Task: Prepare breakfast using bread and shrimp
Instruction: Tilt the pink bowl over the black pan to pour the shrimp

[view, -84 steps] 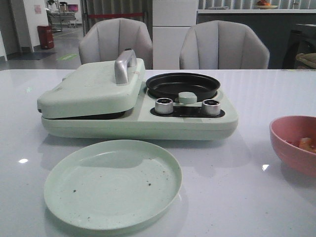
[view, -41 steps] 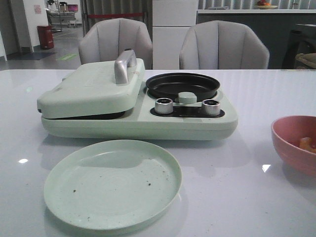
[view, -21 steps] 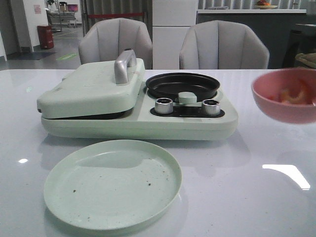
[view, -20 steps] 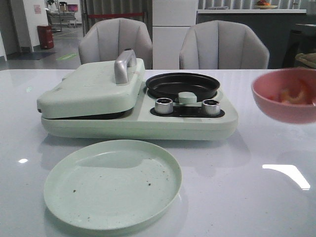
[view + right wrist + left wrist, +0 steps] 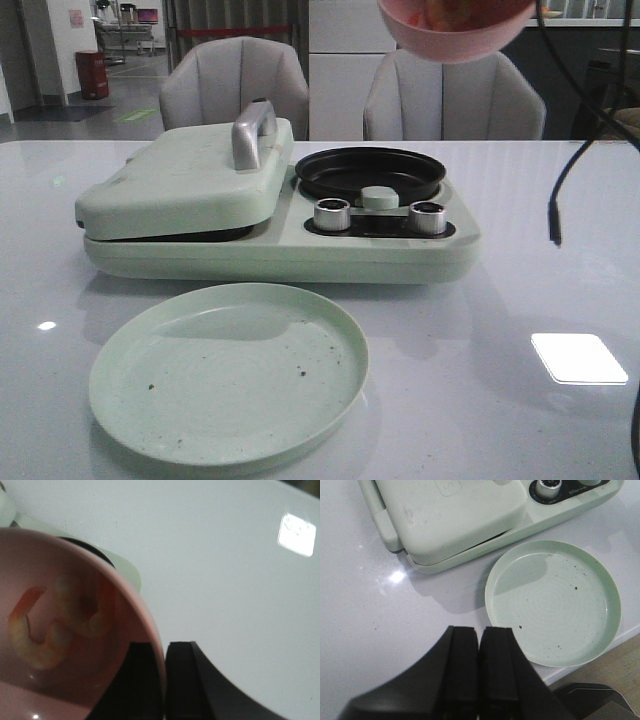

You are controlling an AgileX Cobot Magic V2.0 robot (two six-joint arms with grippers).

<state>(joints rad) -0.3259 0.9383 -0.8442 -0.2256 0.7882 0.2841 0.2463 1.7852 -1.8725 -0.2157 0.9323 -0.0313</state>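
Observation:
My right gripper (image 5: pixel 164 647) is shut on the rim of a pink bowl (image 5: pixel 75 670), one finger inside and one outside. Curled orange-pink shrimp (image 5: pixel 55 625) lie in that bowl. In the front view the bowl (image 5: pixel 455 28) hangs high at the top edge, above and a little behind the black round pan (image 5: pixel 370 172). My left gripper (image 5: pixel 480 635) is shut with nothing in it, well above the table beside the green plate (image 5: pixel 552 600). The bread is out of view.
A pale green breakfast machine (image 5: pixel 280 245) stands mid-table with its lid (image 5: pixel 185 175) down, and has two silver knobs (image 5: pixel 332 213). The round green plate's rim (image 5: pixel 350 350) lies in front of it. A black cable (image 5: pixel 555 200) dangles at the right. Two grey chairs (image 5: pixel 235 85) stand behind the table.
The pink bowl with the shrimp has risen from the table at the right, and moved left and up to hang over the black pan. A cable now hangs at the right.

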